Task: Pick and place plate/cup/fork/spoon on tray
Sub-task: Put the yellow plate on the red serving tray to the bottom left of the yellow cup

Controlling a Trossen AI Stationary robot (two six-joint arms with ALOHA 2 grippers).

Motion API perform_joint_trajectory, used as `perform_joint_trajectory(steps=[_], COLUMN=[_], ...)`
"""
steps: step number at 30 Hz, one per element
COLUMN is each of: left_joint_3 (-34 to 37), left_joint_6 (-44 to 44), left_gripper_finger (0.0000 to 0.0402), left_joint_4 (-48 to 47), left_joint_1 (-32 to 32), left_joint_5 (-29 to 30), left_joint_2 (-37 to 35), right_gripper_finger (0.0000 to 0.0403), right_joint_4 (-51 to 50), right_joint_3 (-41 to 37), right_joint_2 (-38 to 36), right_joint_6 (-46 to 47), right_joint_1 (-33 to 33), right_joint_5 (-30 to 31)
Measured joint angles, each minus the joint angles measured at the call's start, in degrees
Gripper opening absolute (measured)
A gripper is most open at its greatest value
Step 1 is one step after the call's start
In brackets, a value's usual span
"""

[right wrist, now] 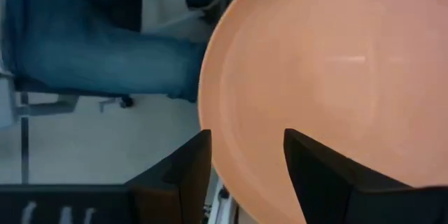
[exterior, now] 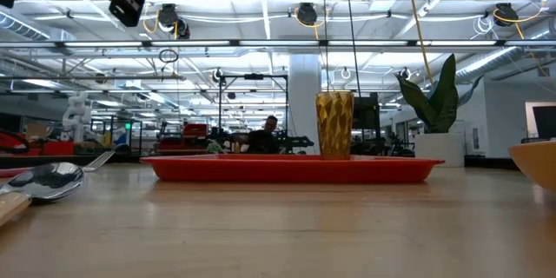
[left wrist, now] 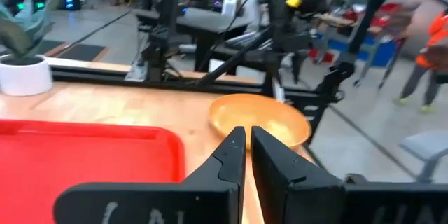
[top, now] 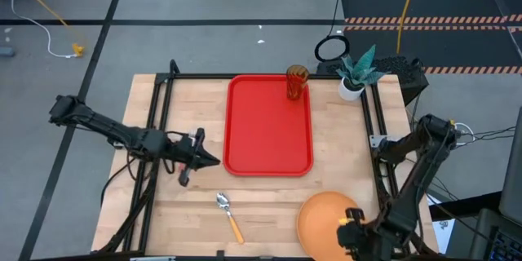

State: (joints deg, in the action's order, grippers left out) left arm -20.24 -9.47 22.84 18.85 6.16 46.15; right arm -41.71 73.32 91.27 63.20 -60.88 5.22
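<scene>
The red tray [top: 269,130] lies in the middle of the table. The amber cup [top: 296,81] stands upright on the tray's far right corner and shows in the low view [exterior: 334,123]. The orange-handled spoon [top: 229,215] lies on the table near the front edge. The orange plate [top: 326,222] lies at the near right. My right gripper [right wrist: 246,134] is open over the plate's near rim [right wrist: 217,140], one finger over the plate and one outside it. My left gripper [top: 214,161] is shut and empty, just left of the tray. The fork does not show plainly. My right gripper points down at the plate's rim [right wrist: 210,112]. One finger [right wrist: 315,175] stands over the plate's face and the other finger [right wrist: 185,171] outside the rim, over the floor. I cannot tell whether either one touches the plate.
A white pot with a teal plant [top: 352,81] stands at the far right corner, beside the cup. Black frame rails [top: 159,106] run along the table's left and right sides. A person's legs and a chair [right wrist: 105,49] show on the floor beyond the plate.
</scene>
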Motion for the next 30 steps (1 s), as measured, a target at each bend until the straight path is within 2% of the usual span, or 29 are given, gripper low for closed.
perform_joint_trajectory(steps=[8,16,22,30], left_joint_3=[-6.3,-12.8,-17.8,-20.9], left_joint_6=[0.0,-2.7,-1.5,-1.5], left_gripper_finger=[0.0026,0.0026,0.0026,0.0026], left_joint_4=[-0.3,-0.4,-0.5,-0.2], left_joint_1=[-0.1,-0.1,-0.1,-0.2], left_joint_5=[5.9,6.0,6.0,6.0], left_joint_2=[9.9,18.8,24.4,29.2], right_gripper_finger=[0.0152,0.0148,0.0146,0.0111], right_joint_4=[3.7,5.4,12.5,12.8], right_joint_3=[-0.1,-0.1,0.0,0.0], right_joint_2=[5.6,9.0,11.9,14.5], right_joint_6=[2.3,2.4,-0.6,-5.4], right_joint_1=[-4.8,-6.9,-7.1,-7.1], right_joint_5=[0.7,1.9,3.0,5.6])
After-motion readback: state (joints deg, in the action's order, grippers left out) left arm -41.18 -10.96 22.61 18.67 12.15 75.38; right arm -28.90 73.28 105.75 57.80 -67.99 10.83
